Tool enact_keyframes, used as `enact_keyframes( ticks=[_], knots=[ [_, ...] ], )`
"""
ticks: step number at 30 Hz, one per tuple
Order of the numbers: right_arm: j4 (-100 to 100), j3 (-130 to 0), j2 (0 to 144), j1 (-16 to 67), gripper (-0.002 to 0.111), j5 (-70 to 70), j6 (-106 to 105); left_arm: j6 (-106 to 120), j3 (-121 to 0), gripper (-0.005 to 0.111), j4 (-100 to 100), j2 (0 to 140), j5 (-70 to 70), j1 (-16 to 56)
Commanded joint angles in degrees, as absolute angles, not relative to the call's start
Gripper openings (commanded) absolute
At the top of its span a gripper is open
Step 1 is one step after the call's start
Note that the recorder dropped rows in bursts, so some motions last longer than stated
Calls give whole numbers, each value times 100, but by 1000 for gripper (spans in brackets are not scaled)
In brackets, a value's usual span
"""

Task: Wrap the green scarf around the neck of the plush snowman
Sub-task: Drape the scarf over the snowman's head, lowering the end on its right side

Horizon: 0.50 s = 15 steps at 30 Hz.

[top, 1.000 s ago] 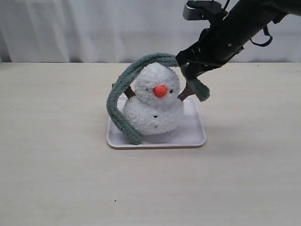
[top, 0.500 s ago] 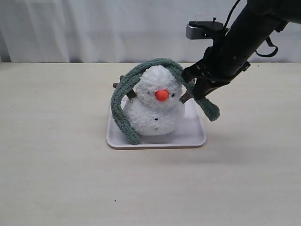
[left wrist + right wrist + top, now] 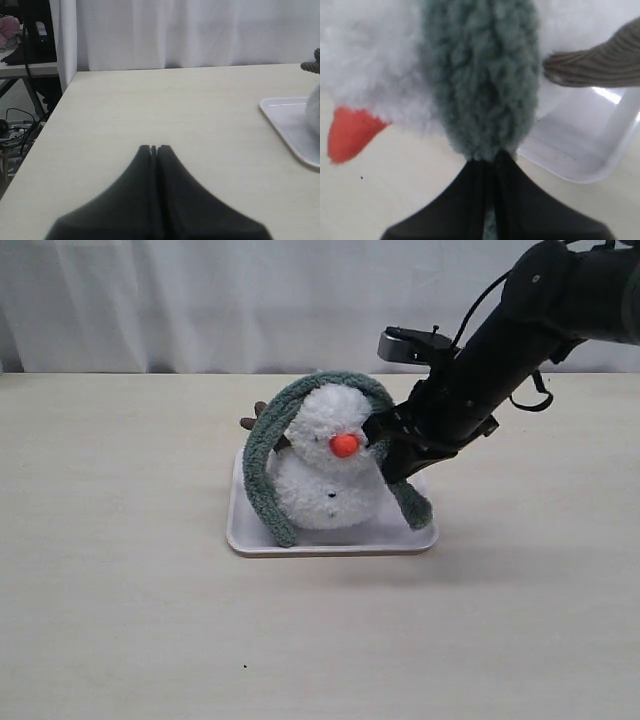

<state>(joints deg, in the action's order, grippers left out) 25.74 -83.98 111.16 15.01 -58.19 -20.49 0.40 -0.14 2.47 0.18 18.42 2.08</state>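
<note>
Right wrist view: our right hand (image 3: 490, 159) is pinched shut on the scarf (image 3: 480, 75) beside the snowman (image 3: 325, 490), which sits in its tray (image 3: 330, 545). The scarf arches over the head, so we judge the wrap half done; next, this end needs drawing across the neck.

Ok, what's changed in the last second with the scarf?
The right gripper, shut on the green scarf, swung down and in toward the plush snowman's face. That carried the scarf end lower, so it now hangs low over the white tray. The scarf's other end, the snowman and the tray stayed put.
</note>
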Motion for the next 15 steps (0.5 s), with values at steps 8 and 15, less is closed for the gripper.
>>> enact_keyframes(
  ticks=[8,15],
  knots=[
    [2587,-8363,11359,1484,4,-5658,-2489,31,0,0,246,0,1767,196],
    [2562,-8126,11412,1484,4,-5507,-2550,31,0,0,246,0,1767,196]
  ],
)
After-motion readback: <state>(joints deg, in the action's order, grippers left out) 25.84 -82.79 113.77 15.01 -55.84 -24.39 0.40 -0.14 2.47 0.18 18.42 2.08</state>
